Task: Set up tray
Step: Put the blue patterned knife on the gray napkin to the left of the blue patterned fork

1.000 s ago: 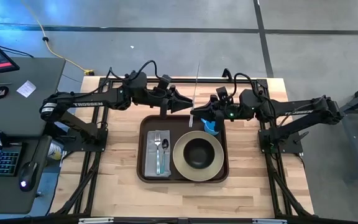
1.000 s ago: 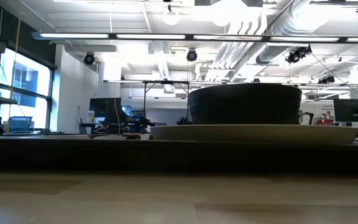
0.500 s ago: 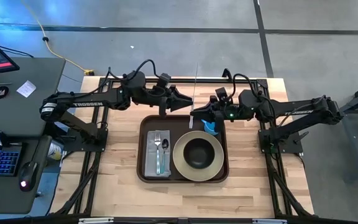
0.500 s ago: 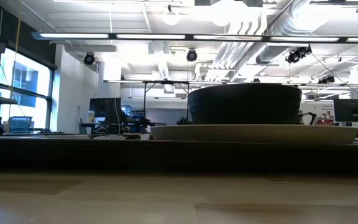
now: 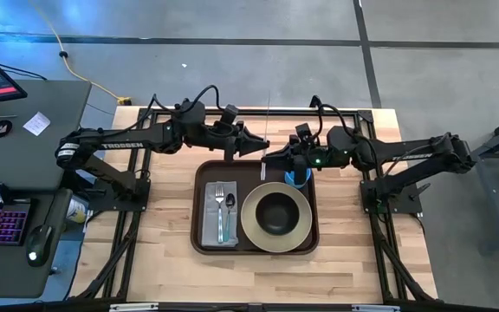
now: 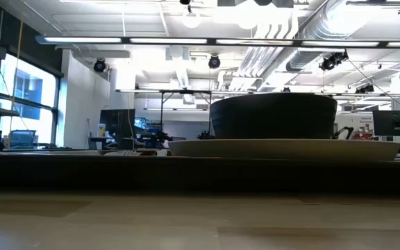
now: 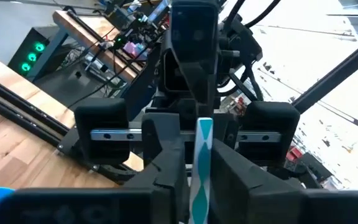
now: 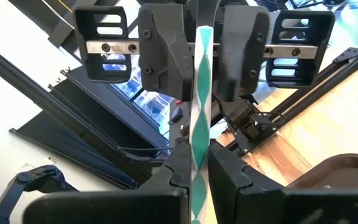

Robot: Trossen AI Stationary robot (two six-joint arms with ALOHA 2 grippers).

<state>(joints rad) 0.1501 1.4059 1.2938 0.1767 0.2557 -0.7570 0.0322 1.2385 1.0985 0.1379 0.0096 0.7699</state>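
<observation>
Claws meet at twelve o'clock above the tray (image 5: 204, 208): my right claw (image 5: 268, 157) pinches a knife, my left claw (image 5: 262, 146) stands around it, contact unclear. Tray sits mid-desk (image 5: 163, 260), holding plate (image 5: 254, 227), bowl (image 5: 276, 213), napkin (image 5: 210, 217).

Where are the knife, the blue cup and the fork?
Knife (image 8: 200, 93), right wrist view, on its patterned handle.
Blue cup (image 5: 297, 177), high view, on its rim.
Fork (image 5: 220, 217), high view, on its handle, lying on the napkin (image 5: 208, 227).
</observation>
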